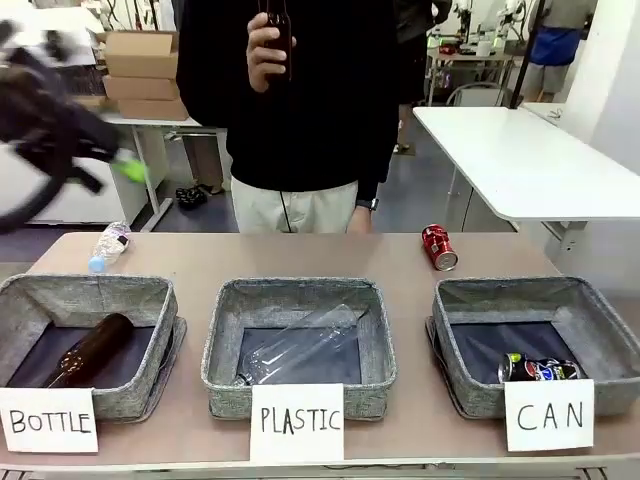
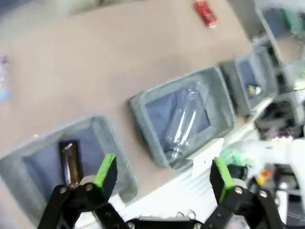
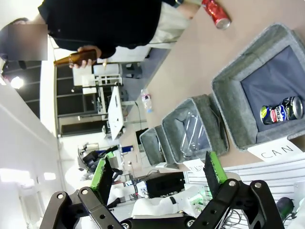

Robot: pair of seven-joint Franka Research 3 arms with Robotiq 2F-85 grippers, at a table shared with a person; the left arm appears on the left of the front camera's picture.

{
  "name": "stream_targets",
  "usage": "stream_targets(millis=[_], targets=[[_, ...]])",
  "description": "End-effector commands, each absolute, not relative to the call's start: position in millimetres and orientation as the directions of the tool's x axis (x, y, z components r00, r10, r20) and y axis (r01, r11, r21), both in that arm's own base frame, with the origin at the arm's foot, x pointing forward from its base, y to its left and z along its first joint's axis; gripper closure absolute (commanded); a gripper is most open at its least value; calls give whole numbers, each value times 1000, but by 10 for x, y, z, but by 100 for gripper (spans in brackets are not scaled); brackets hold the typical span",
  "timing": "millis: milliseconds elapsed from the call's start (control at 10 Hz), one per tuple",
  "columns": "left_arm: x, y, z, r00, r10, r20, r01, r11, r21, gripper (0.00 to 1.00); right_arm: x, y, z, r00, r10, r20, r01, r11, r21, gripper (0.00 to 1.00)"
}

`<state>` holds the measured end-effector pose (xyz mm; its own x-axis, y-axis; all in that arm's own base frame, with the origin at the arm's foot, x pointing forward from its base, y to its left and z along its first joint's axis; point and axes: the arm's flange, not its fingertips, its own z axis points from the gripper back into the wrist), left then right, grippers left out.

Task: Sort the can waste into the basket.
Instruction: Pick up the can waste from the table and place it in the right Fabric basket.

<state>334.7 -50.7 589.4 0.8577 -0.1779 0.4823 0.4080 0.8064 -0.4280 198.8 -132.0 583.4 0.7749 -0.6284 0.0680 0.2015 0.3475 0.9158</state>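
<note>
A dented red can [image 1: 438, 247] lies on the table behind the CAN basket [image 1: 600, 318]; I also see the red can [image 2: 206, 12] [image 3: 216, 13] in both wrist views. A black-blue can [image 1: 538, 368] lies inside the basket [image 3: 228, 105], in its near right corner, with the can [image 3: 281, 110] on the dark bottom. My left gripper [image 1: 128, 168] is blurred, high at the far left, above the table; its fingers [image 2: 162, 176] stand open and empty. My right gripper [image 3: 157, 172] is open and empty too, well above the table.
The BOTTLE basket [image 1: 150, 300] holds a brown bottle [image 1: 88, 350]. The PLASTIC basket [image 1: 225, 340] holds a clear bottle [image 1: 300, 345]. Another clear bottle [image 1: 108, 246] lies at the table's far left. A person holds a brown bottle [image 1: 279, 35] at chest height behind the table.
</note>
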Motion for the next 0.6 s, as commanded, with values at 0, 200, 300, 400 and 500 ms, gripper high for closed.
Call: stream_targets(millis=[0,200,300,400,500], targets=[[3333,-126,5655,910,11,415,247,789,-562,0,1989,-1329,5836,774,-629,76,197,352,915,0],[3307,-130,5783,894,-80,441,315,812,-492,0,1989,-1329,5836,774,-629,76,197,352,915,0],[3307,-130,5783,894,-80,441,315,812,-492,0,1989,-1329,5836,774,-629,76,197,352,915,0],[3307,-130,5783,894,-80,441,315,812,-492,0,1989,-1329,5836,774,-629,76,197,352,915,0],[3307,-130,5783,894,-80,441,315,812,-492,0,1989,-1329,5836,774,-629,76,197,352,915,0]])
